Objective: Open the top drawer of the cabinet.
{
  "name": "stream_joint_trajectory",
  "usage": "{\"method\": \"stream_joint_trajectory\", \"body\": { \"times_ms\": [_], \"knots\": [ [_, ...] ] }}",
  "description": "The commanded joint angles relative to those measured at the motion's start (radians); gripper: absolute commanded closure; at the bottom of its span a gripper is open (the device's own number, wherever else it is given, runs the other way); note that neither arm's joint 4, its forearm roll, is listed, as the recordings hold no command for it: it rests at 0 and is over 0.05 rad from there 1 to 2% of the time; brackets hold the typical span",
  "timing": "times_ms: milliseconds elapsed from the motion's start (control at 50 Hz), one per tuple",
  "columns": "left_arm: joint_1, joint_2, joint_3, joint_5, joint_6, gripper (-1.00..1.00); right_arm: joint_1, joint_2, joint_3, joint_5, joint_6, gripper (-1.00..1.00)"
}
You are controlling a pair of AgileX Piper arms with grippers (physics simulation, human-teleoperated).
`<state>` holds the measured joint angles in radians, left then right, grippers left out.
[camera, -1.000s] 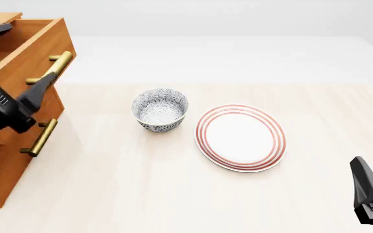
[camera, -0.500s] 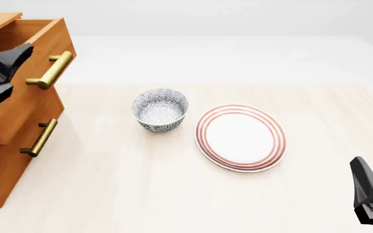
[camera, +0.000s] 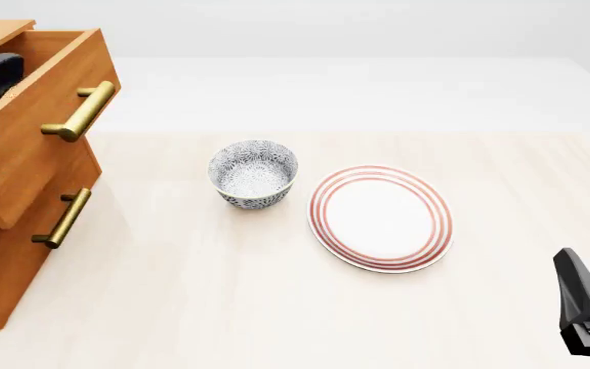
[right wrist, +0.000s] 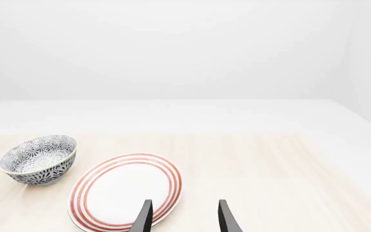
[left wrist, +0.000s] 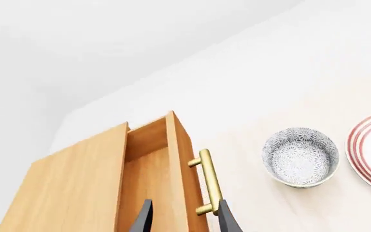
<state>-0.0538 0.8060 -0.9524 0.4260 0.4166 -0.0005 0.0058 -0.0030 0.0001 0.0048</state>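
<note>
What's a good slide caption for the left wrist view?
Left gripper, open, above the pulled-out top drawer and its brass handle, patterned bowl beyond.

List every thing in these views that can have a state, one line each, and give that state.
top drawer: pulled out, open, nothing gripping its handle.
middle drawer: shut further in than the top one.
bowl: upright, empty.
plate: flat on the table, empty.
left pincer: open, holding nothing, above the open drawer.
right pincer: open, holding nothing, clear of the plate.
</note>
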Motion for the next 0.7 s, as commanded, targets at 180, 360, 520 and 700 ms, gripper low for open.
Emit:
{"method": "stream_joint_trajectory", "body": {
  "times_ms": [180, 360, 520, 700],
  "knots": [
    [0.021, 0.095, -0.096, 0.071, -0.161, -1.0, 0.0, 0.0, 0.0, 0.0, 0.0, -1.0],
    [-0.01, 0.138, -0.113, 0.078, -0.284, -1.0, 0.0, 0.0, 0.0, 0.0, 0.0, -1.0],
    [0.011, 0.139, -0.121, 0.098, -0.327, -1.0, 0.0, 0.0, 0.0, 0.0, 0.0, -1.0],
    [0.054, 0.142, -0.136, 0.147, -0.364, -1.0, 0.0, 0.001, 0.0, -0.001, 0.0, -1.0]
  ]
}}
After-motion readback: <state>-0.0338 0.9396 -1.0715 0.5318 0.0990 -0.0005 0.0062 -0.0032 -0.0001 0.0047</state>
